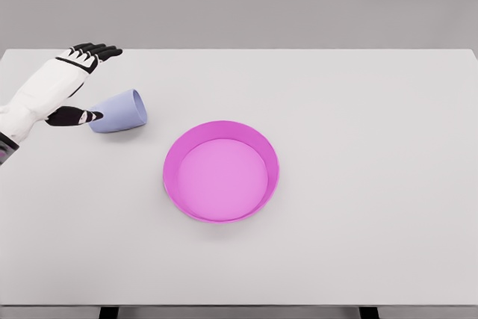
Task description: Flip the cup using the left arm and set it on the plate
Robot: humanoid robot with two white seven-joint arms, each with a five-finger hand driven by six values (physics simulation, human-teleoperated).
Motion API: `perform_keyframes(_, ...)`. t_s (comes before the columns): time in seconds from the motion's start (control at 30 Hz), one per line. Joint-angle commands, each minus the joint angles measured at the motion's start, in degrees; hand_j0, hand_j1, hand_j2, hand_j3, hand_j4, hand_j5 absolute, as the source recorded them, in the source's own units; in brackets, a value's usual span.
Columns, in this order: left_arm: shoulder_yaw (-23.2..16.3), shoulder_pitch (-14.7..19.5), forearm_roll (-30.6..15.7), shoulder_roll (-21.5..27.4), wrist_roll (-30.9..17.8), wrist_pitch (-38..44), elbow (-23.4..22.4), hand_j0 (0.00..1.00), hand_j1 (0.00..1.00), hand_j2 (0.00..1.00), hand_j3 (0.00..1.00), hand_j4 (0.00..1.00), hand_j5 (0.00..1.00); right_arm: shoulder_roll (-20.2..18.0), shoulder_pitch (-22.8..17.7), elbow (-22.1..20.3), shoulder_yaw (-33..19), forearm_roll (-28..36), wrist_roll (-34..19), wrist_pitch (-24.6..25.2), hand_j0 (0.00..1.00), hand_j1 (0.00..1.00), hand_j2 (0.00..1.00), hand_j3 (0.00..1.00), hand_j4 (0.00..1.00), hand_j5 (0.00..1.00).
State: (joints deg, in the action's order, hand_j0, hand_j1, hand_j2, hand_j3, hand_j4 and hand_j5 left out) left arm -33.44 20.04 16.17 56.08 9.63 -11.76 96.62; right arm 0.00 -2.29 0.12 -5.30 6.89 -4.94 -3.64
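Observation:
A pale blue cup (119,111) lies on its side on the white table, its mouth facing right. My left hand (84,84) hovers just left of the cup with fingers stretched out flat; its black thumb tip (77,116) reaches the cup's base end. The fingers hold nothing. A magenta plate (221,170) with a raised rim sits to the right of the cup, near the table's middle. The right arm does not show.
The white table (358,147) spans the whole view, with its front edge near the bottom and its back edge against a grey wall.

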Motion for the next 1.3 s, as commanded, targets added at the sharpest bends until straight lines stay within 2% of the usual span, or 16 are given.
perform_keyframes(0.0, 0.04, 0.0, -0.09, 0.09, 0.03, -0.01, 0.06, 1.0, 1.0, 1.0, 1.0, 1.0, 1.0, 0.0, 0.0, -0.21, 0.03, -0.12, -0.07, -0.14, 1.0, 1.0, 1.0, 1.0, 1.0, 1.0)
perform_keyframes(0.27, -0.14, 0.62, -0.09, 0.17, 0.03, -0.1, 0.06, 1.0, 1.0, 1.0, 1.0, 1.0, 1.0, 0.0, 0.0, 0.14, 0.03, -0.03, 0.02, 0.04, 1.0, 1.0, 1.0, 1.0, 1.0, 1.0)
perform_keyframes(0.6, -3.92, 1.85, -0.26, -0.18, 0.03, 0.07, 0.15, 1.0, 1.0, 1.0, 1.0, 1.0, 1.0, 0.0, 0.0, 0.14, -0.06, -0.03, 0.02, 0.04, 1.0, 1.0, 1.0, 1.0, 1.0, 1.0)
perform_keyframes(0.67, -4.18, 2.37, -1.84, -1.58, 0.03, 0.78, -0.02, 1.0, 1.0, 1.0, 1.0, 1.0, 1.0, 0.0, 0.0, 0.06, -0.06, -0.03, 0.02, 0.04, 1.0, 1.0, 1.0, 1.0, 1.0, 1.0)
perform_keyframes(0.7, -5.05, 3.07, -4.56, -2.11, -0.05, 1.13, -0.11, 1.0, 1.0, 1.0, 1.0, 1.0, 1.0, 0.0, 0.0, 0.14, -0.06, -0.03, 0.02, 0.04, 1.0, 1.0, 1.0, 1.0, 1.0, 1.0)
perform_keyframes(0.77, -8.48, 6.32, -11.51, -2.2, -0.58, 7.45, 0.33, 1.0, 1.0, 1.0, 1.0, 1.0, 1.0, 0.0, 0.0, 0.14, 0.03, -0.03, 0.02, 0.04, 1.0, 1.0, 1.0, 1.0, 1.0, 1.0)
perform_keyframes(0.83, -9.98, 8.53, -14.94, -2.2, -3.92, 11.85, 1.03, 1.0, 1.0, 1.0, 1.0, 1.0, 1.0, 0.0, 0.0, 0.14, -0.06, -0.03, -0.07, 0.04, 1.0, 1.0, 1.0, 1.0, 1.0, 1.0)
perform_keyframes(0.9, -10.24, 9.05, -18.28, -2.11, -5.77, 17.38, 1.82, 1.0, 1.0, 1.0, 1.0, 1.0, 1.0, 0.0, 0.0, 0.14, 0.03, -0.03, 0.02, 0.04, 1.0, 1.0, 1.0, 1.0, 1.0, 1.0)
perform_keyframes(0.97, -10.86, 9.76, -18.55, -2.11, -5.77, 20.81, 2.7, 1.0, 1.0, 1.0, 1.0, 1.0, 1.0, 0.0, 0.0, 0.14, 0.03, -0.03, 0.02, 0.04, 1.0, 1.0, 1.0, 1.0, 1.0, 1.0)
perform_keyframes(1.07, -14.37, 12.57, -18.63, -2.37, -5.15, 28.46, 2.61, 1.0, 1.0, 1.0, 1.0, 1.0, 1.0, 0.0, 0.0, 0.14, -0.06, -0.03, 0.02, 0.04, 1.0, 1.0, 1.0, 1.0, 1.0, 1.0)
perform_keyframes(1.27, -15.17, 12.66, -18.98, -4.84, -4.98, 33.21, 2.35, 1.0, 1.0, 1.0, 1.0, 1.0, 1.0, 0.0, 0.0, 0.14, -0.06, -0.03, 0.02, 0.04, 1.0, 1.0, 1.0, 1.0, 1.0, 1.0)
